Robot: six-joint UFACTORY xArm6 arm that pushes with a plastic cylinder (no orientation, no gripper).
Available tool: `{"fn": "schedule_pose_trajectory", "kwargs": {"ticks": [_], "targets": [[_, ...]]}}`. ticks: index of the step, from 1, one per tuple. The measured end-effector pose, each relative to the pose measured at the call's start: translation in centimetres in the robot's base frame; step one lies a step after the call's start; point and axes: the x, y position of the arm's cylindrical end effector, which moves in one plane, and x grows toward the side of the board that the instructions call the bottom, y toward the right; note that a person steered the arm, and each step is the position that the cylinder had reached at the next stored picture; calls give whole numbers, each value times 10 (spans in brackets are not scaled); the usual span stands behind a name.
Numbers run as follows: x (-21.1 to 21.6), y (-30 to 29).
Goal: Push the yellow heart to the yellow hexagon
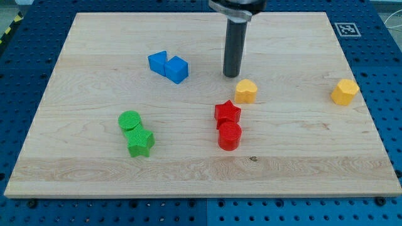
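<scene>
1. My tip point(232, 75) rests on the tabletop point(94, 169), just above and left of the yellow heart point(245, 91), not clearly touching it; this tool is a plain rod with nothing to clamp.
2. The yellow hexagon point(344, 91) sits well apart, toward the view's right.
3. A red star point(227, 113) lies just below the heart.

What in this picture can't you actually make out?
- My arm above the rod: cut off by the view's top edge; only the rod down to my tip shows.
- Whether my tip touches the board: one camera view cannot settle it.
- The blue blocks: two pressed together, exact shapes unclear.
- Far sides of the yellow heart and yellow hexagon: hidden by the blocks themselves.
- The square marker at the view's top right: too small to read.
</scene>
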Motion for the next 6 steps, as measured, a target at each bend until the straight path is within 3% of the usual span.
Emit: {"fn": "schedule_pose_trajectory", "kwargs": {"ticks": [3,6], "targets": [[37,-26],[51,42]]}}
